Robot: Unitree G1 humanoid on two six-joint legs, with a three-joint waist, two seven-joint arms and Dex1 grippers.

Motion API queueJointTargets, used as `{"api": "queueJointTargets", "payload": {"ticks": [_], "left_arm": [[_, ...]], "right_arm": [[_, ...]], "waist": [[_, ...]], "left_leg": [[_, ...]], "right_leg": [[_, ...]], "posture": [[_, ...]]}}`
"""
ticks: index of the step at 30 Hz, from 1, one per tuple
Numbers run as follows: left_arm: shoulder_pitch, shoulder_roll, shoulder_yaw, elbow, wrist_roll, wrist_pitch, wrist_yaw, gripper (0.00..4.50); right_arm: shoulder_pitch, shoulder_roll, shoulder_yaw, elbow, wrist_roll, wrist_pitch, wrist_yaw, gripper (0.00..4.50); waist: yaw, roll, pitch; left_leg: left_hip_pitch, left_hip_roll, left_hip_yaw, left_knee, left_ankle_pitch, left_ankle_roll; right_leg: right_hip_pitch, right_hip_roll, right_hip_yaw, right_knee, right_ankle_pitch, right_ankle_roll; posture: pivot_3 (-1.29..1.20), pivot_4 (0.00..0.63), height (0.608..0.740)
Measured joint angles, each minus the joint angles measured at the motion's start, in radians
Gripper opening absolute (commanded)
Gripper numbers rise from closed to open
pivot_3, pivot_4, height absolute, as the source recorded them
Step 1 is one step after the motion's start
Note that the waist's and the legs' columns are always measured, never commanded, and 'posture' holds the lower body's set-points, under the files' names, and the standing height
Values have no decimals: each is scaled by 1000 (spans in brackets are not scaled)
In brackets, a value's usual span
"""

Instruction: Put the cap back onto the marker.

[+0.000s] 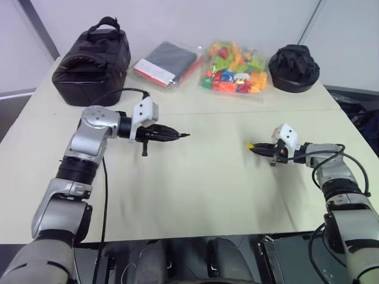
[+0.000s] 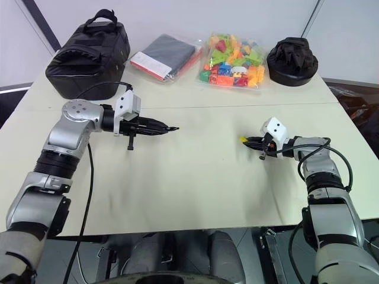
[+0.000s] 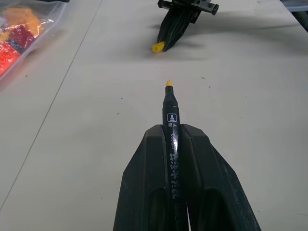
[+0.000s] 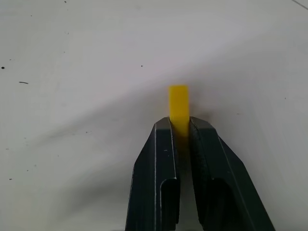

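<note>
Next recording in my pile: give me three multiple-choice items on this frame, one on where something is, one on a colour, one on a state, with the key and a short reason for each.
1. Where is the bag of toy blocks?
A. At the far side of the table, between the flat packet and the black cap-like bundle
B. Beside the right gripper
C. Under the left arm

2. What colour is the marker's exposed tip?
A. Red
B. Yellow
C. Blue

3. What is the state of the right gripper?
A. Open above the table
B. Shut on the cap
C. Shut on the marker

Key: 1 A, the head views show it between the flat packet and the black bundle. 2 B, the marker in the left gripper ends in yellow. 3 B, the cap sticks out from between its fingers.
</note>
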Motion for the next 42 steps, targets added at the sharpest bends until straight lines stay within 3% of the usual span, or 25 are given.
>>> {"api": "queueJointTargets", "payload": {"ticks": [11,19,29,42], "left_arm": [[-30,-3,-17,34,56,-146,11,0],[-82,-73,-55,149,113,-244,24,0],[-173,-187,-52,338,136,-322,77,0],[-173,-229,-53,352,137,-324,72,0]], "right_arm": [[-44,-61,56,-279,-60,118,57,45],[-70,-40,83,-505,-47,239,99,45],[-8,-17,98,-652,-23,318,90,45],[19,-5,110,-775,6,385,74,45]], "waist": [[-3,1,1],[2,1,1],[-1,1,1],[1,1,1]], "left_leg": [[-2,0,1,-1,-1,1],[-3,0,2,-1,-2,4],[-7,0,2,-1,-2,4],[-8,0,1,0,-3,4]], "right_leg": [[-5,-1,1,1,0,0],[-5,-1,1,1,0,0],[-10,-1,1,1,0,0],[-11,-1,1,1,0,0]], "posture": [[0,150,740],[0,150,740],[0,150,740],[0,150,740]]}}
